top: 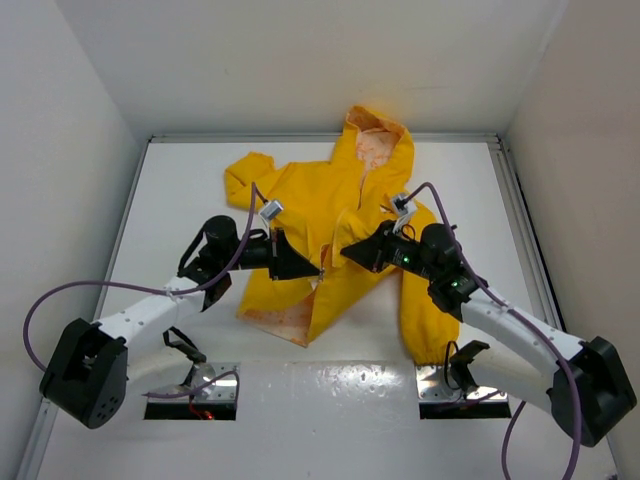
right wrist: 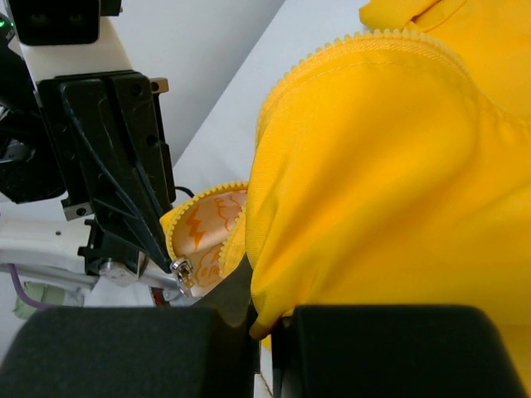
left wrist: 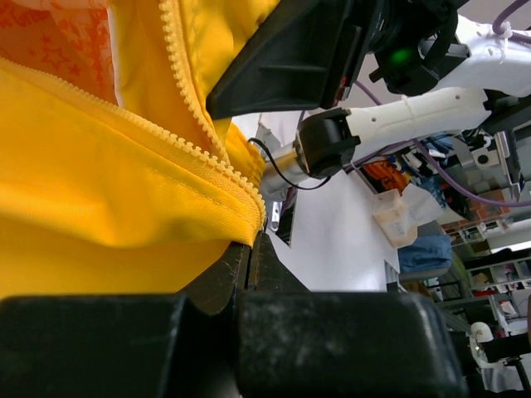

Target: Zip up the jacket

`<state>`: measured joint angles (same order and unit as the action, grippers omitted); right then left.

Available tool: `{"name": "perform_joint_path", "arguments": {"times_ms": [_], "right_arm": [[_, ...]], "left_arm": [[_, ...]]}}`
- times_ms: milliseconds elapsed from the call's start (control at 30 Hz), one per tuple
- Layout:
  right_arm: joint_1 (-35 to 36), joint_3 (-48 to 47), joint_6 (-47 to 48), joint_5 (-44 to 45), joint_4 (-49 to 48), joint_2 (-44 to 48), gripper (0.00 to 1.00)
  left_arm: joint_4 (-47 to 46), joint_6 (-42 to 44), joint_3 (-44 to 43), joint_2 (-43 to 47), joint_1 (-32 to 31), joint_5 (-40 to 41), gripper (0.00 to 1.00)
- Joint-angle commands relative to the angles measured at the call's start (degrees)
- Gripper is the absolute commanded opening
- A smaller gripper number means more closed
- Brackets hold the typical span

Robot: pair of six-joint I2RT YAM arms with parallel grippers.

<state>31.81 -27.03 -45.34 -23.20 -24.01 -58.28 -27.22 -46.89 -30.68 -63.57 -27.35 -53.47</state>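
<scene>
Step judged: zipper start, fronts already joined at the slider. The small bright-yellow hooded rain jacket point(top: 350, 190) is laid mid white surface point(top: 180, 180). The left fingers point(left wrist: 217, 286) are pressed together, pinching the toothed zipper edge point(left wrist: 187, 149) by the silver slider point(right wrist: 180, 269). The right fingers point(right wrist: 236, 292) are clamped on the other front panel point(right wrist: 373, 207). Next: the slider must be pulled up along the zipper.

Top view: bright, even light from overhead, sharp throughout. Glare patch on the table point(top: 330, 385) at lower centre (glossy surface). Soft, short shadows beside the jacket point(top: 310, 200). Walls lean outward at the frame edges. Wrist views: fingers point(left wrist: 332, 348) along the bottom edge dark and blurred; yellow cloth well lit, saturated; left wrist view's right-side background slightly soft.
</scene>
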Motion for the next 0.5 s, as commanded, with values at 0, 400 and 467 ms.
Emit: {"name": "perform_joint_path", "arguments": {"times_ms": [0,400,467], "right_arm": [[1.1,-1.9,1.8,-0.1,-4.6,0.9,0.0],[1.8,-3.6,1.1,3.6,-1.7,0.8,0.0],[1.8,-3.9,0.3,4.5,0.1,1.1,0.0]], "left_arm": [[-4.5,-2.2,-0.4,-0.2,-0.5,-1.6,0.0],[-4.7,-1.1,0.8,-0.8,-0.5,0.5,0.0],[-5.7,-2.2,1.3,-0.8,-0.5,1.1,0.0]]}}
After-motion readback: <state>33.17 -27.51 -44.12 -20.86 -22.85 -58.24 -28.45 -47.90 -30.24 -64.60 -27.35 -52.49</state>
